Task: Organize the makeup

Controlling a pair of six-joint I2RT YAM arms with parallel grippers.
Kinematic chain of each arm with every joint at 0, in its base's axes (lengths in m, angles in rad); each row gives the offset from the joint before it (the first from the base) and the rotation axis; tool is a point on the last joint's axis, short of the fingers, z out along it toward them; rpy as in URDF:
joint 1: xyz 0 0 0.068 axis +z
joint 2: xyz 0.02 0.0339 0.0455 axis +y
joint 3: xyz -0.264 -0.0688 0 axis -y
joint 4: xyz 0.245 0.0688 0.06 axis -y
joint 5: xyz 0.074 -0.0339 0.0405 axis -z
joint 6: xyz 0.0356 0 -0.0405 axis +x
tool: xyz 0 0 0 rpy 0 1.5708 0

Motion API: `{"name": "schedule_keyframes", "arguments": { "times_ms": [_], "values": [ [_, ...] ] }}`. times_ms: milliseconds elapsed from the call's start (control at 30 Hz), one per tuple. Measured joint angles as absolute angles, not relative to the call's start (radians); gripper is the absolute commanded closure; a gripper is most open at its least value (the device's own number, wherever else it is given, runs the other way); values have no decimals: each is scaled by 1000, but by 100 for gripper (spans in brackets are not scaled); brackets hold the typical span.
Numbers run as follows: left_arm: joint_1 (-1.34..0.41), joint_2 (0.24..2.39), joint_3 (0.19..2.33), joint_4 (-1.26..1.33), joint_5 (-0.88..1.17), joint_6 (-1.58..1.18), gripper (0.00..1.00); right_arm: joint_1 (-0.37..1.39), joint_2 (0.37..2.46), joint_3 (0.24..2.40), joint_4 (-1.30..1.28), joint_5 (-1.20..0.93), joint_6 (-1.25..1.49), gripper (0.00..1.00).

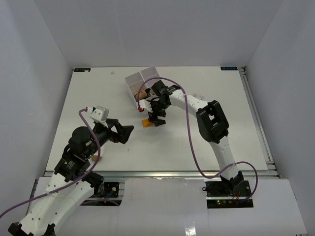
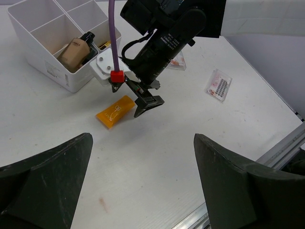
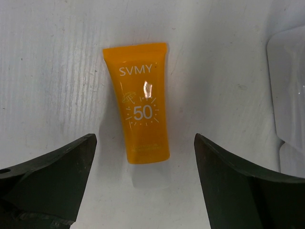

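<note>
on the surface: orange tube, "svmy 50" readable from right wrist only
right tool: wide open over tube, empty
left tool: wide open, empty

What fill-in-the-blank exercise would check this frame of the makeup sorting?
The orange tube bears the number ___.
The right pincer hangs above that tube with its jaws ___.
One compartment of the white box holds a skin-tone ___ with a dark cap.
The left pincer, open, holds ___.
Missing words: 50; open; bottle; nothing.
</note>
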State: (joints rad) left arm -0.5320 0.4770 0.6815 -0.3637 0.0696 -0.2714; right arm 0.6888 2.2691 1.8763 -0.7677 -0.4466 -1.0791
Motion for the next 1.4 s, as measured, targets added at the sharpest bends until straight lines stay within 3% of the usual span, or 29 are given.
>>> {"name": "schedule_keyframes", "arguments": {
  "times_ms": [200, 467, 700, 900, 1200, 1400],
  "values": [
    [-532, 480, 679, -357, 73, -276, 2, 689, 2294, 1878, -759, -430, -1043, 22],
    [-532, 511, 665, -346, 92, -293, 2, 689, 2299, 1884, -749, -422, -996, 55],
    [-532, 488, 644, -324, 99, -321, 2, 689, 2292, 1864, -721, -431, -976, 61],
    [-532, 512, 618, -279, 143, -425, 2, 679, 2183, 1725, -705, -479, -931, 64],
    [-532, 790, 628, -167, 278, -720, 5, 604, 1732, 1426, -650, -571, -788, 64],
    [-532, 1031, 776, -123, 322, -849, 9, 555, 1472, 1218, -539, -580, -709, 64]
  ]
}}
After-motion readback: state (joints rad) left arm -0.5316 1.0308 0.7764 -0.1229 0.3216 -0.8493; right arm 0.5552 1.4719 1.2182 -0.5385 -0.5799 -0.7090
